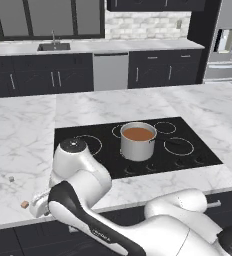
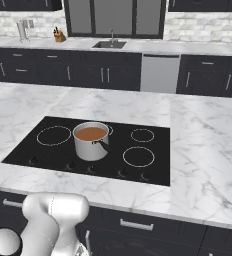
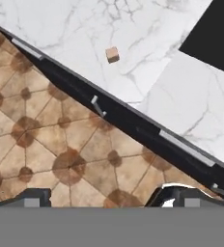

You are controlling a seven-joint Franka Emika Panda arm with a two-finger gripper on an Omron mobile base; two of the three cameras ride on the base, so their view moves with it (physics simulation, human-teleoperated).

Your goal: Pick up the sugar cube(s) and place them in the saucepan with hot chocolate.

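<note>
The steel saucepan (image 1: 138, 145) (image 2: 90, 147) stands on the black cooktop (image 1: 188, 162), filled with reddish-brown hot chocolate (image 1: 138, 133) (image 2: 91, 133). Two sugar cubes lie on the marble counter's near left corner: a pale one (image 1: 11, 178) and a tan one (image 1: 24, 204) close to the front edge. The hand view shows the tan cube (image 3: 112, 54) on the marble, beyond the counter's edge. My gripper (image 3: 106, 198) is open and empty, with its fingertips (image 3: 32, 198) wide apart. It hangs over the floor just in front of the counter edge, apart from the cube.
Dark drawers with metal handles (image 3: 98, 106) run under the counter's front edge. A brown tiled floor (image 3: 46, 144) lies below the hand. At the back are a sink (image 1: 54, 47), a dishwasher (image 1: 110, 70) and a fridge (image 1: 228, 45).
</note>
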